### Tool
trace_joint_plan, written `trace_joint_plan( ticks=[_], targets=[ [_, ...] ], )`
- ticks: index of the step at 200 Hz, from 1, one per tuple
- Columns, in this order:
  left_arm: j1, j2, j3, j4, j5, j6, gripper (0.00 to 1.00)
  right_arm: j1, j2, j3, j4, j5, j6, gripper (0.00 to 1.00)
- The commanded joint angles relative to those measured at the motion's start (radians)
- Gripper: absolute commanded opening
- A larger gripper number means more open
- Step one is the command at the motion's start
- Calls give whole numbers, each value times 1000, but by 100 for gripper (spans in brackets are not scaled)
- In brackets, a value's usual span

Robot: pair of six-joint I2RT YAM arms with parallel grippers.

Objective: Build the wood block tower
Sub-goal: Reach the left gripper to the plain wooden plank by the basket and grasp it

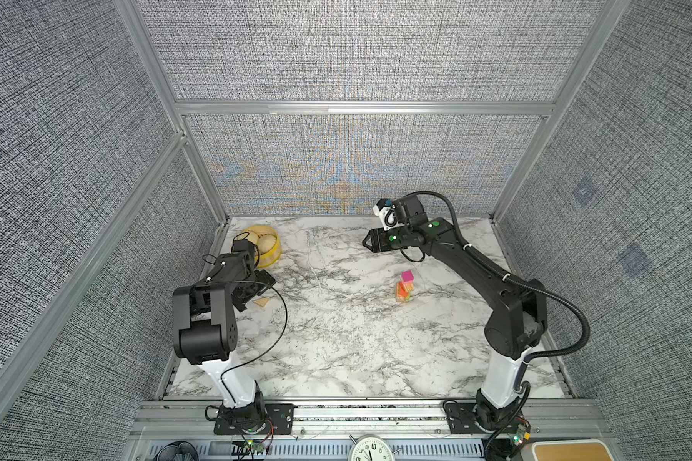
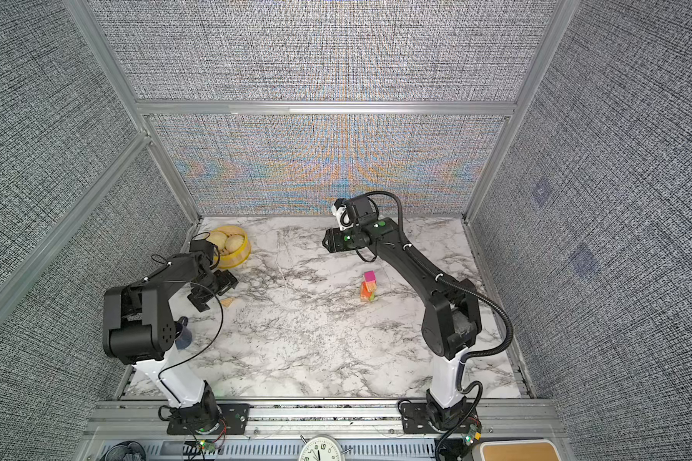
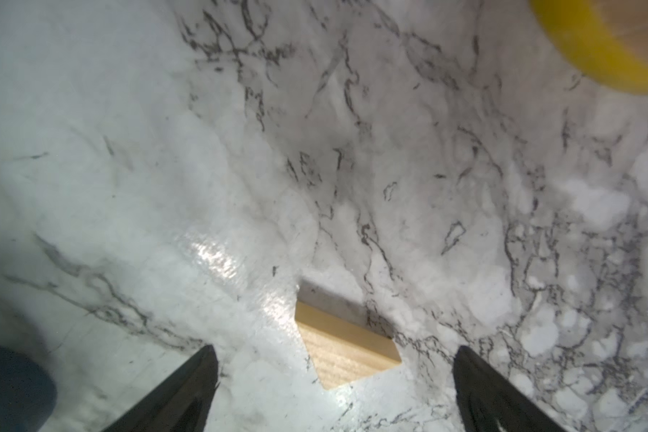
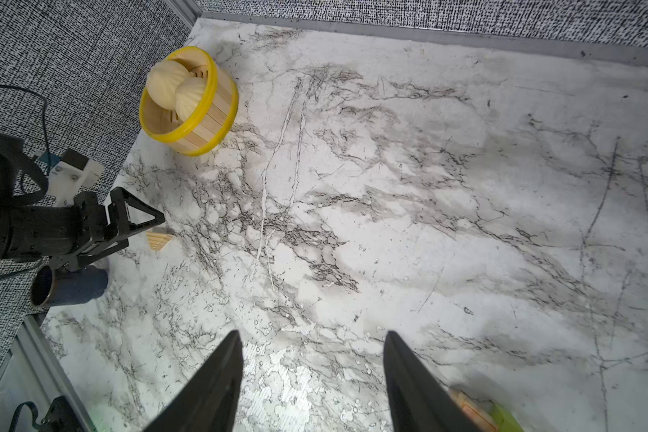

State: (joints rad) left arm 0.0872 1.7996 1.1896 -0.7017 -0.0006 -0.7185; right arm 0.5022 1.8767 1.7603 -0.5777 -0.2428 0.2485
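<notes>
**Left gripper spread over the tan triangle; tower stands off to the right**

The left gripper (image 3: pixel 335 353) has its jaws spread wide, and nothing is held. The tan triangle block (image 3: pixel 345 348) lies flat on the marble table (image 1: pixel 336 339) between the two fingertips (image 3: pixel 208 355) and touches neither. In both top views this block (image 1: pixel 262 302) sits just to the near right of the gripper, on the left side of the table.

The yellow steamer (image 1: pixel 270 247) with its buns stands just beyond the left gripper, in the far left corner. A dark mug (image 2: pixel 184 335) sits nearer, close to the left wall and beside the left arm's elbow. The left wall runs close along this whole side.

To the right of the triangle the marble is open as far as the tower (image 1: pixel 404 287). The tower stands right of centre, well apart from the left gripper. A magenta cube tops it, with orange and lime-green pieces below.

The right gripper (image 1: pixel 366 240) hangs raised beyond the tower, toward the back wall, and points left. Its jaws are parted and empty. Only a corner of the tower (image 4: pixel 479 411) shows in its wrist view.
</notes>
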Motion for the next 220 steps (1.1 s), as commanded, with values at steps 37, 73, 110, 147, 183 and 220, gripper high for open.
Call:
trace_joint_plan(
  ticks=[37,73,110,147,183,220],
  targets=[
    [2,33,4,15,1,28,93,-2,-10,-10,9,-3,-6,61],
    [-1,53,-21,36,19,48,87,-2,-8,-10,10,-4,-6,61],
    [-23,52,-40,51,30,54,79,-1,-13,-13,9,-4,-5,61],
    [-59,55,-35,42,18,65,69,-1,-16,-18,10,-3,-4,61],
    [-91,72,-38,48,9,62,56,0,-21,-21,12,-4,-5,62],
    [-124,80,-34,58,6,62,36,1,-21,-22,12,-6,-3,62]
  ],
)
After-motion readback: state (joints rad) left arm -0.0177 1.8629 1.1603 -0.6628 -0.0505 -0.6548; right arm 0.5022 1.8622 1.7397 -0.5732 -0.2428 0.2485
